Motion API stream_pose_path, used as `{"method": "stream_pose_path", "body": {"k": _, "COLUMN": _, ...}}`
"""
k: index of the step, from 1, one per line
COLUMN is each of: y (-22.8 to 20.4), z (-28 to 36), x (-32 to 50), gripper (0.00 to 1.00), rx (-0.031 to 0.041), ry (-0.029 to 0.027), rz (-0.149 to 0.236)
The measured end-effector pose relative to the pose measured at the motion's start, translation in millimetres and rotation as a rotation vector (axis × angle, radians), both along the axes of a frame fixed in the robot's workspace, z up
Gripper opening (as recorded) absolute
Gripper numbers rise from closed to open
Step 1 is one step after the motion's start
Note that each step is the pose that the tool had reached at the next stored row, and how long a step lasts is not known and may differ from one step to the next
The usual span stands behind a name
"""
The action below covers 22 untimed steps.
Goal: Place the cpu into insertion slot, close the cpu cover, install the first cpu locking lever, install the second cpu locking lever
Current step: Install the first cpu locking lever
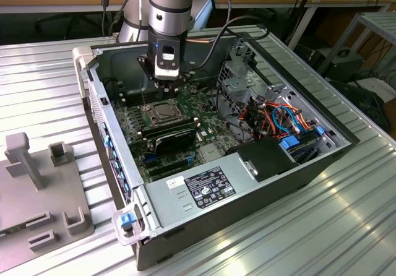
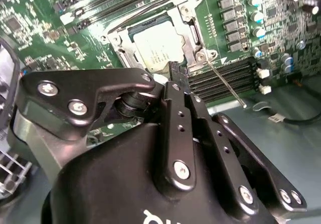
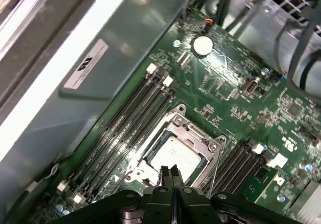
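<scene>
I have the end effector [image 1: 166, 94] down inside the open computer case [image 1: 297, 183], which sits on the ribbed metal desk [image 1: 43, 84]. In the first wrist view its two fingers [image 3: 165, 180] are pressed together, with just a thin seam between them and nothing that I can see pinched there.

The cpu [image 3: 175, 156] lies directly under the fingertips, seated flat in the insertion slot [image 1: 162, 111], its dull silver top facing up. The cpu cover [image 2: 193, 30] is down around the chip, which shows through its square cut-out. In the second wrist view the tip of the end effector [image 2: 176, 72] hangs just over the edge of the cover, at the near corner of the socket; I cannot tell whether it touches the metal.

A thin silver locking lever [image 2: 223, 81] runs out from that same corner, just beside the fingertips, and slants away across the long black memory slots [image 2: 225, 78]; it looks free of the socket rather than tucked down. In the first wrist view the same rod [image 3: 214, 174] passes close beside the fingers. More long black slots [image 3: 125, 128] lie on the far side of the socket from the end effector.

Well away from the end effector, at the exterior view's left, a grey plastic fixture [image 1: 43, 183] rests on the desk outside the case
</scene>
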State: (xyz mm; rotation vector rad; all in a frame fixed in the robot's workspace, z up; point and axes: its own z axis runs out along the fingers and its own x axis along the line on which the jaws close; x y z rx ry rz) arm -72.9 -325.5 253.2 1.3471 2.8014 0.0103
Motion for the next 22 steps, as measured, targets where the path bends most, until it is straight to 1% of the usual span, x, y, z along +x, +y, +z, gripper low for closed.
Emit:
{"method": "stream_pose_path", "body": {"k": 1, "y": 0.0, "z": 0.0, "x": 0.0, "gripper": 0.11, "rx": 0.0000, "ry": 0.0000, "rz": 0.018}}
{"method": "stream_pose_path", "body": {"k": 2, "y": 0.0, "z": 0.0, "x": 0.0, "gripper": 0.11, "rx": 0.0000, "ry": 0.0000, "rz": 0.044}}
{"method": "stream_pose_path", "body": {"k": 5, "y": 0.0, "z": 0.0, "x": 0.0, "gripper": 0.11, "rx": 0.0001, "ry": 0.0000, "rz": 0.098}}
{"method": "stream_pose_path", "body": {"k": 6, "y": 0.0, "z": 0.0, "x": 0.0, "gripper": 0.11, "rx": 0.0000, "ry": 0.0000, "rz": 0.130}}
{"method": "stream_pose_path", "body": {"k": 7, "y": 0.0, "z": 0.0, "x": 0.0, "gripper": 0.11, "rx": 0.0000, "ry": 0.0000, "rz": 0.154}}
{"method": "stream_pose_path", "body": {"k": 10, "y": 0.0, "z": 0.0, "x": 0.0, "gripper": 0.11, "rx": 0.0000, "ry": 0.0000, "rz": 0.195}}
{"method": "stream_pose_path", "body": {"k": 13, "y": 0.0, "z": 0.0, "x": 0.0, "gripper": 0.11, "rx": 0.0001, "ry": 0.0000, "rz": 0.246}}
{"method": "stream_pose_path", "body": {"k": 15, "y": 0.0, "z": 0.0, "x": 0.0, "gripper": 0.11, "rx": 0.0000, "ry": 0.0000, "rz": 0.292}}
{"method": "stream_pose_path", "body": {"k": 19, "y": 0.0, "z": 0.0, "x": 0.0, "gripper": 0.11, "rx": 0.0000, "ry": 0.0000, "rz": 0.347}}
{"method": "stream_pose_path", "body": {"k": 21, "y": 0.0, "z": 0.0, "x": 0.0, "gripper": 0.11, "rx": 0.0000, "ry": 0.0000, "rz": 0.380}}
{"method": "stream_pose_path", "body": {"k": 22, "y": 0.0, "z": 0.0, "x": 0.0, "gripper": 0.11, "rx": 0.0000, "ry": 0.0000, "rz": 0.409}}
